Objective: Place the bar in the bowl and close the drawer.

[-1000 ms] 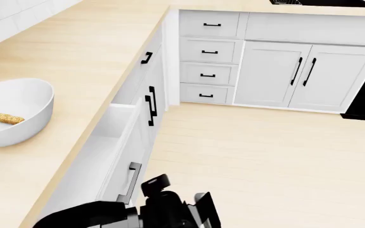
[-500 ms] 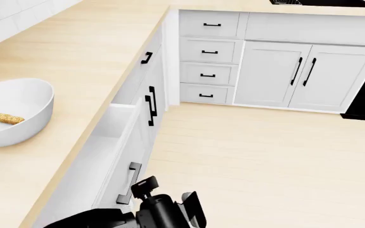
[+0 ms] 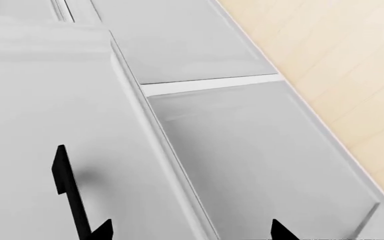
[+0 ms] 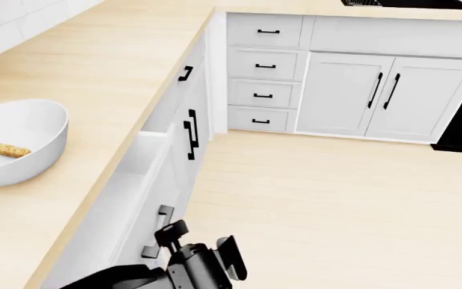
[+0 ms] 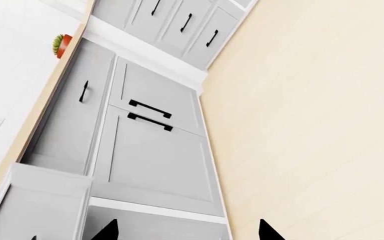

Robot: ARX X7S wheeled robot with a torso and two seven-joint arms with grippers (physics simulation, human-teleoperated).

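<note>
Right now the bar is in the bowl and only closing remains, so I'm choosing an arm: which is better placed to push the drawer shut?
Left: its gripper sits right by the open drawer, at the handle.

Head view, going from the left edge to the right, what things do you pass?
bar inside the bowl → open drawer → stacked small drawers → cabinet doors with vertical black handles

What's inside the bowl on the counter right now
Only the bar lies inside the bowl, on the bottom. The rest of the visible interior is bare white. The near rim hides the inside of the near wall, so anything there cannot be seen.
</note>
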